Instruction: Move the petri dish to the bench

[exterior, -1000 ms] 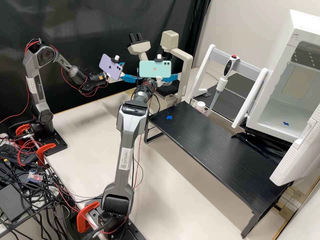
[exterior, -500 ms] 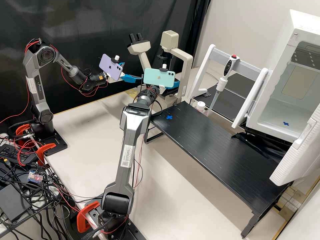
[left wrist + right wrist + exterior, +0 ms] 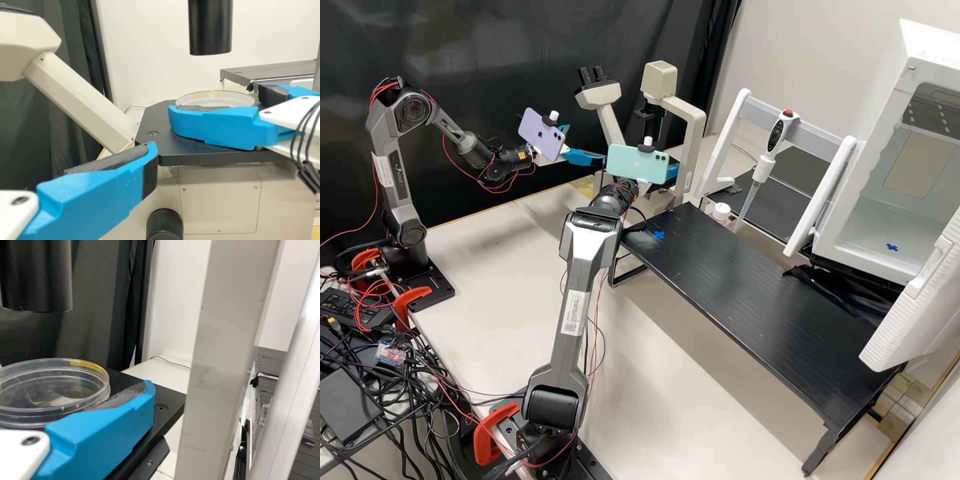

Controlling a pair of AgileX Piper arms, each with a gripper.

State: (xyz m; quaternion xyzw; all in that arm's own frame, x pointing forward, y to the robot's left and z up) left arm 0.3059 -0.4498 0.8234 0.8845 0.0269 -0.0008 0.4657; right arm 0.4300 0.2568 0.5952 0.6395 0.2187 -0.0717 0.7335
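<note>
The microscope [image 3: 695,143] hems in the right hand [image 3: 216,105]: post [image 3: 217,360] alongside, barrel [image 3: 35,275] above. That hand and the left hand [image 3: 585,143], nearby, look released. Between the right's 2 spread fingers [image 3: 215,127], flat on the stage [image 3: 200,155], the petri dish [image 3: 55,385] seems light, stiff, slippery, brittle; take its side walls gently.

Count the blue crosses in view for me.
2: one blue cross on the black bench, and a second blue cross on the floor inside the white chamber.

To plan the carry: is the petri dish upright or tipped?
Upright: both wrist views show the petri dish flat, its rim parallel to the black stage.
</note>
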